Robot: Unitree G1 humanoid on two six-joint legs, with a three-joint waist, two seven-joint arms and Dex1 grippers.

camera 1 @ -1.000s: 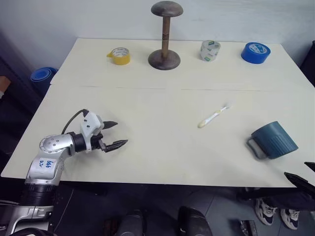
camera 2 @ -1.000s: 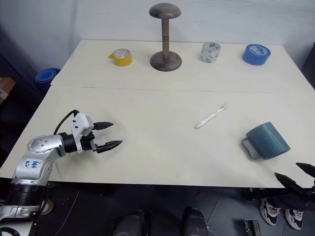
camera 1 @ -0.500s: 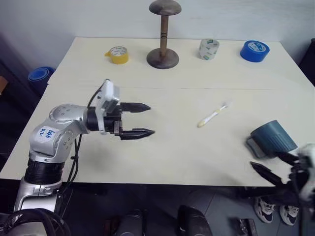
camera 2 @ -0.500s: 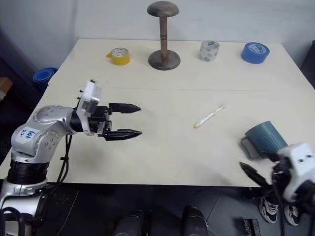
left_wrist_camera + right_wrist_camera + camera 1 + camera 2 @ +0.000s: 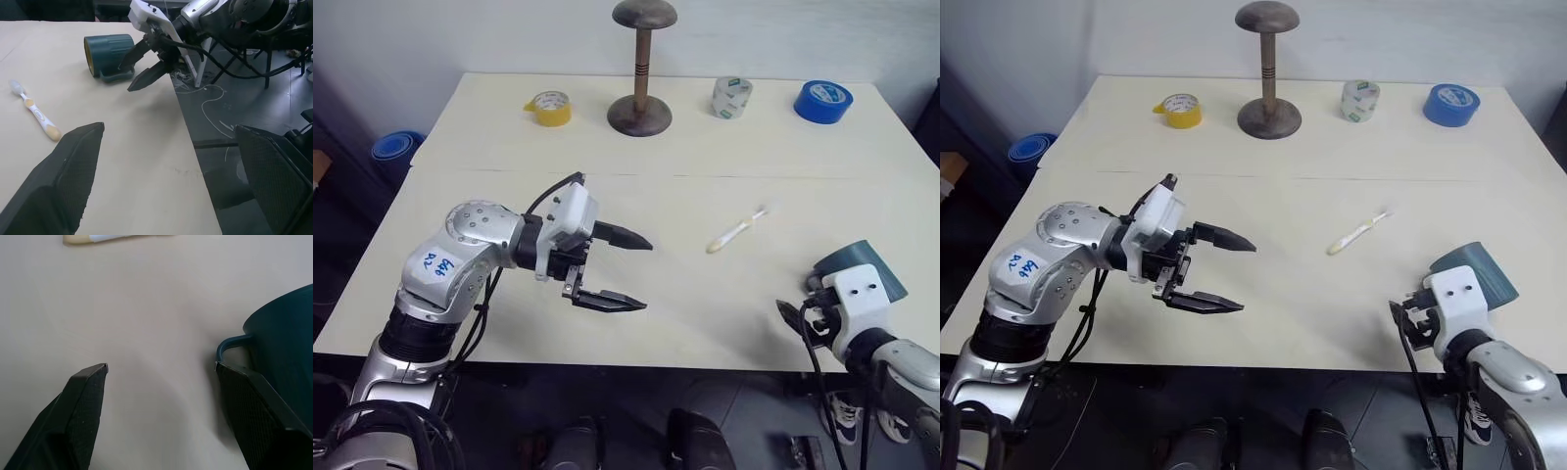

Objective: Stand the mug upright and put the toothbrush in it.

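nearest the front edge of the counter (image 5: 705, 343), the right gripper (image 5: 144, 66) has its fingers spread and empty, pointed at the mug (image 5: 106, 54), which lies on its side near the counter's right edge, handle resting on the counter on the side toward the gripper. the fingertips are just short of the handle and not touching it, so this looks like the approach for righting the mug; nothing is upright yet.

the left gripper (image 5: 617, 269) hovers above the counter toward the left, fingers wide apart and holding nothing, aimed across in front of the toothbrush (image 5: 736, 231), which lies flat in the middle right, well apart from the mug.

the next move calls for the right gripper to close on the mug's handle or wall and tip it onto its base, without nudging it off the edge.

at the far side stand a yellow tape roll (image 5: 552, 108), a wooden stand (image 5: 641, 69), a clear tape roll (image 5: 731, 98) and a blue tape roll (image 5: 822, 101).
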